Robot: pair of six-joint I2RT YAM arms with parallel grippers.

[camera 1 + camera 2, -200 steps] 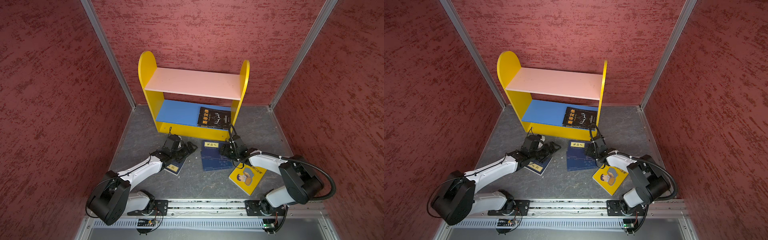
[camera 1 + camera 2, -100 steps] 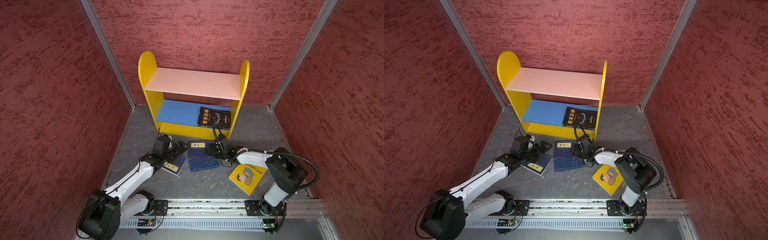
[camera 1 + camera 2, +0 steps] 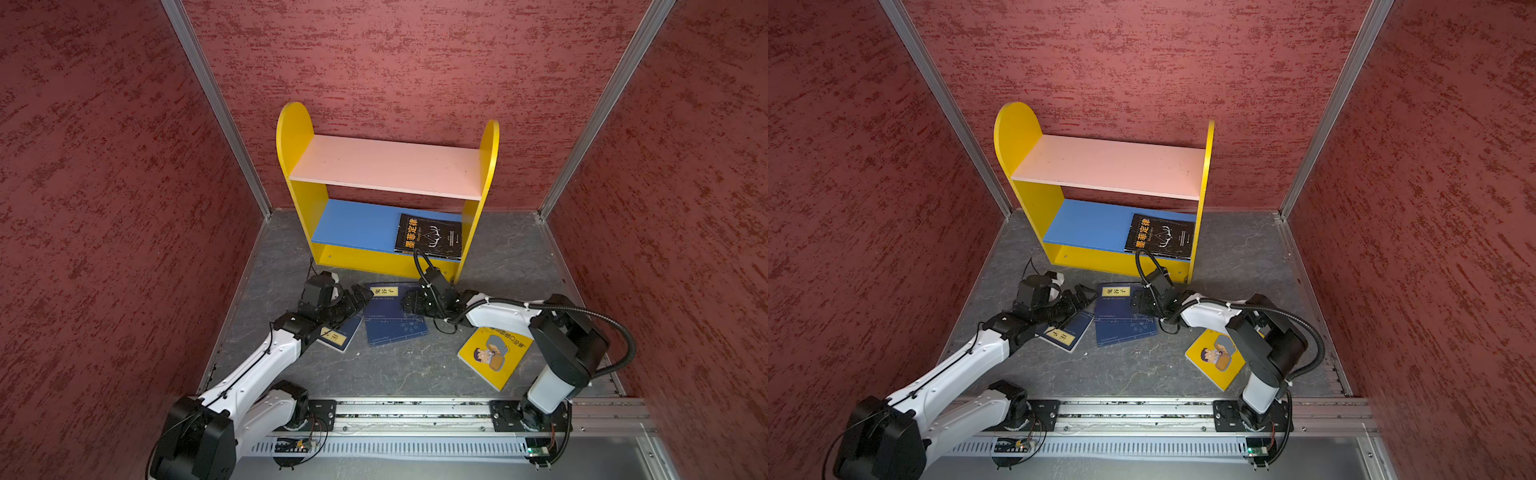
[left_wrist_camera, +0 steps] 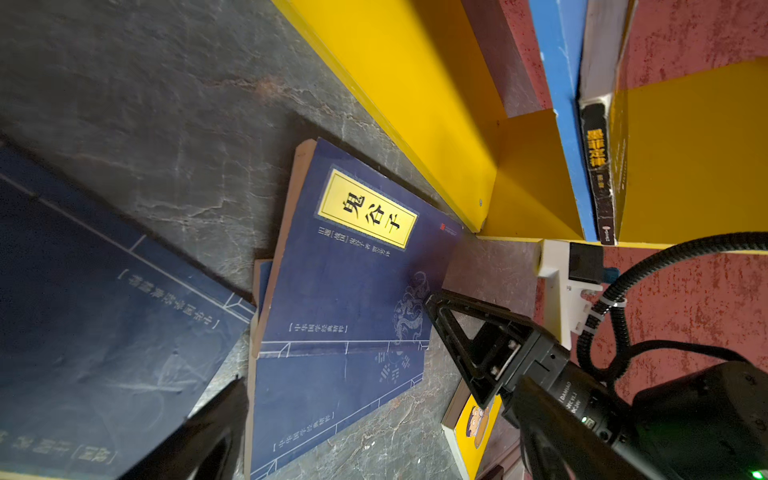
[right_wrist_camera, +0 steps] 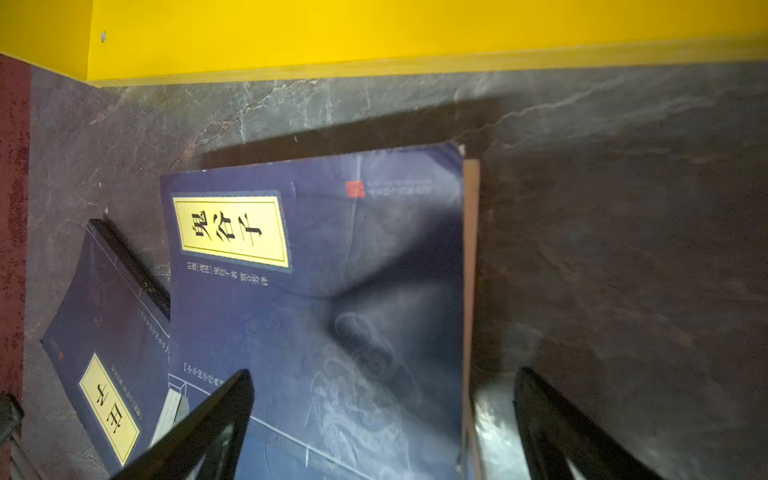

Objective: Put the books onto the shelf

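Navy book [image 3: 386, 306]: my right gripper [image 3: 409, 302] has just spread wide astride its edge, empty, poised to grasp; left gripper [image 3: 360, 296] still wide open, empty, up by the book's left side.

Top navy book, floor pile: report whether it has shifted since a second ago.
Yes. The top navy book slid left across the floor, away from the shelf's right side panel, toward its middle.

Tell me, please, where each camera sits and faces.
Both top views: high in front, looking down on the shelf, left arm and right arm.
Left wrist: near the floor, facing the top navy book; own finger and right arm show.
Right wrist: above that book, facing the shelf base; own fingers show.
Both wrist views share that book.
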